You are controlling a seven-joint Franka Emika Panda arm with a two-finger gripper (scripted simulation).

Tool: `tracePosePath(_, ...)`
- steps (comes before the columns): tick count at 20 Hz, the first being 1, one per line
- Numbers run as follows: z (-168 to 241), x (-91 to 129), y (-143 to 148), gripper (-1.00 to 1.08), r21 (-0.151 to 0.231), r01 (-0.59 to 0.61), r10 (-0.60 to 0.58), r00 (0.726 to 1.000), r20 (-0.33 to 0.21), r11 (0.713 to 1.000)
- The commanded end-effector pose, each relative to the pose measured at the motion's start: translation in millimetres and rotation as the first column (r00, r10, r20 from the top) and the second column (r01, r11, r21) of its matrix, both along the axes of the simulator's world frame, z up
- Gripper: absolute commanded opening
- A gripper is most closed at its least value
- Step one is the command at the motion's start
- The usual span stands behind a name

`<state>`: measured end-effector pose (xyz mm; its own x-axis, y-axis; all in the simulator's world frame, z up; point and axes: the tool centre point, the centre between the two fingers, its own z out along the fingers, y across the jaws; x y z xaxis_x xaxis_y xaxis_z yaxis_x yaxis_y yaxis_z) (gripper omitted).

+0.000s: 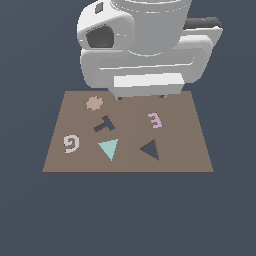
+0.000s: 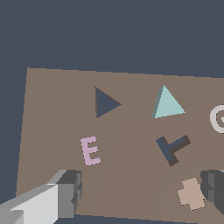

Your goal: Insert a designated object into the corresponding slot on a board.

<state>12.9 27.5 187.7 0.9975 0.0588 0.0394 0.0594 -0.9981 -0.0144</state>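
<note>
Your gripper (image 2: 140,192) is wide open and holds nothing. In the wrist view one finger (image 2: 65,194) sits near the pink E (image 2: 90,151) and the other finger (image 2: 214,188) sits by the tan cross shape (image 2: 191,193). It hangs above the far part of the brown board (image 1: 185,150). How high it hangs is hard to tell, because the big white arm blocks much of the exterior view.

The teal triangle (image 1: 108,148) lies flat on the board. It is not in the gripper. The dark triangle slot (image 1: 150,149) is near it, toward the exterior view's right, with bare board between them. The slot is empty, so the job is not started yet.

Here is what could go wrong. The triangle is thin and flat, so your fingers may slip off it or just push it along the board. The dark T slot (image 1: 104,124) is just beside the triangle, and a finger could dip into it and catch. The white G (image 1: 71,143) is near too, so a wide swing could bump it. The triangle and the slot point different ways, so if you don't turn the piece it may jam and sit on top of the hole
</note>
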Motion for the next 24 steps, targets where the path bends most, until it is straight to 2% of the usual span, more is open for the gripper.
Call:
tracePosePath(1,0.0,0.0,0.0,1.00,0.000,0.000,0.000,1.000,0.000,1.000)
tracePosePath(11,-20.8,12.1,-12.1,1.00,-0.003,0.042,-0.042,0.999,-0.006,0.999)
tracePosePath(24,-100.1,53.0,-63.4,1.00,-0.013,0.203,-0.203,0.979,-0.028,0.979)
